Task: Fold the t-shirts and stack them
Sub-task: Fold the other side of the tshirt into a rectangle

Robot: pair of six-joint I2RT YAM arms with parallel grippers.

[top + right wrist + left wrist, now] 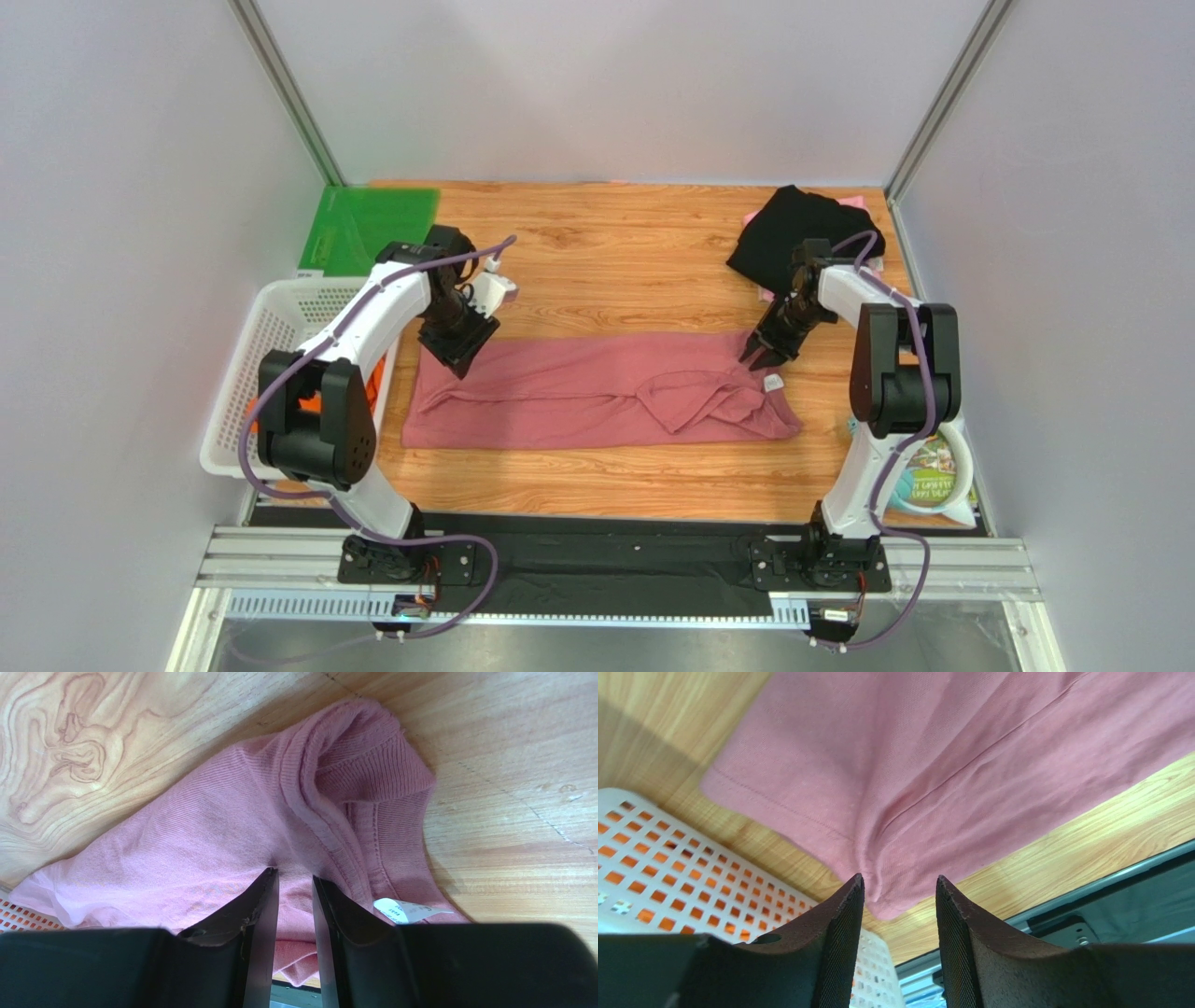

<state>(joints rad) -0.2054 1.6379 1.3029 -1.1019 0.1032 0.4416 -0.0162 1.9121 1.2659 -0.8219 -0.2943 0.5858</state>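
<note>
Dusty-rose t-shirt (561, 394): just beyond parted left gripper (900, 879); seemingly between right gripper's parted fingers.

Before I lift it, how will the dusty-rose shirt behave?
Probably floppy: the dusty-rose shirt lies creased and bunched near its collar. Likely light, puckering near the right gripper's parted fingers. Pushing would probably wrinkle it rather than slide it.
</note>
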